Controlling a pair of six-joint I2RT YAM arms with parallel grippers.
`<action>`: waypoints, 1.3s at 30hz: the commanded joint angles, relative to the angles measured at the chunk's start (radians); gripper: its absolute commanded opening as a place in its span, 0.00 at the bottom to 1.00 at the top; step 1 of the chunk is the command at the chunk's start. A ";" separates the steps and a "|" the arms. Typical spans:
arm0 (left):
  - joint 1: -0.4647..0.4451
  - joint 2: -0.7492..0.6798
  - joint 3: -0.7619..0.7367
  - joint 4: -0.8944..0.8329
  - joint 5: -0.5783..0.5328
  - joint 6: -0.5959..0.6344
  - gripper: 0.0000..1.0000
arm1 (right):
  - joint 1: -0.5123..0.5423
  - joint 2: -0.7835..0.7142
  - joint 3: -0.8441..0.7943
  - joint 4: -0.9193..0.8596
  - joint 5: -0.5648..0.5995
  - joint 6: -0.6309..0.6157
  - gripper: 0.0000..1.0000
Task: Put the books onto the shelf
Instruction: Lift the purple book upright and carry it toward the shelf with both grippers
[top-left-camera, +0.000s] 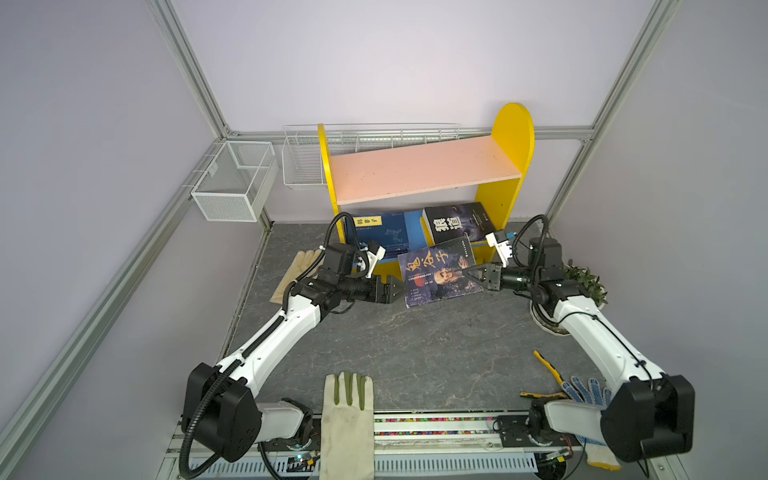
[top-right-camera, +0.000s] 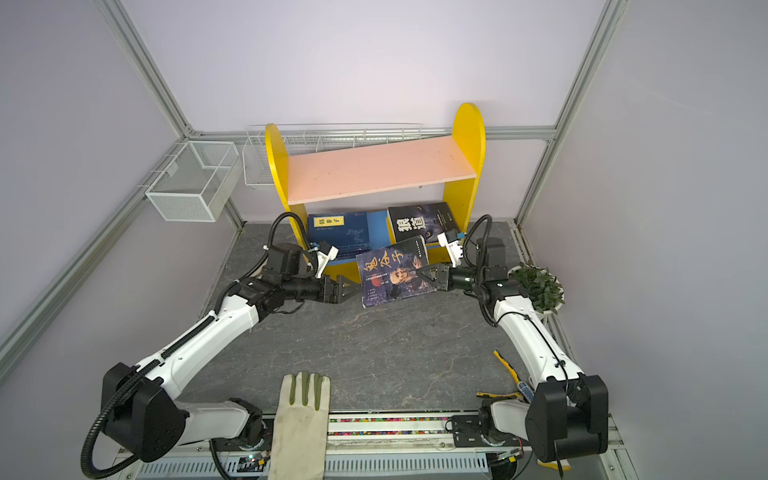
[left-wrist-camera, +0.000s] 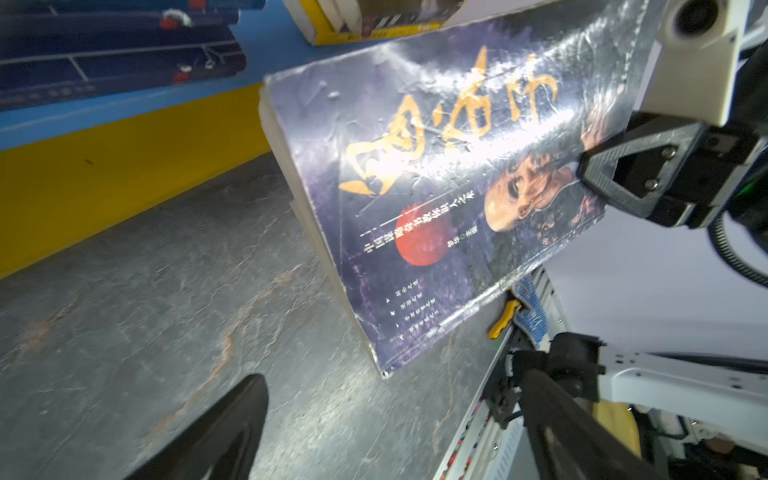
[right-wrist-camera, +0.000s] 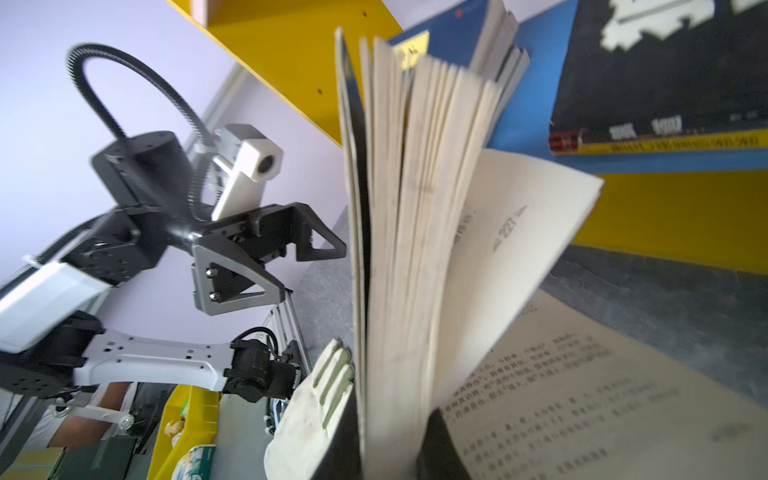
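Tilting before the shelf (top-left-camera: 513, 137), the dark book (top-left-camera: 436, 274) is clamped edgewise by the right fingers (top-left-camera: 476, 275), left fingers (top-left-camera: 395, 291) spread apart alongside; placing step judged underway, level insertion onto the shelf needed next.

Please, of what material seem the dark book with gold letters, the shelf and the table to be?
Dark book: paper pages, glossy film-coated cover; it glares and wrinkles in the left wrist view.
Shelf: painted board, probably wood or fibreboard, matte with small specks.
Table: grey veined, stone-look top; real stone or print, I cannot tell.
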 joint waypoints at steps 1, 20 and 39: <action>0.020 0.017 -0.024 0.105 0.073 -0.081 0.99 | -0.024 -0.024 0.011 0.189 -0.167 0.127 0.07; -0.014 0.148 0.018 0.380 0.318 -0.201 0.63 | 0.009 0.026 0.056 0.480 -0.083 0.337 0.07; -0.091 0.153 0.115 0.529 0.085 -0.167 0.00 | -0.011 -0.016 0.165 -0.016 0.353 -0.010 0.61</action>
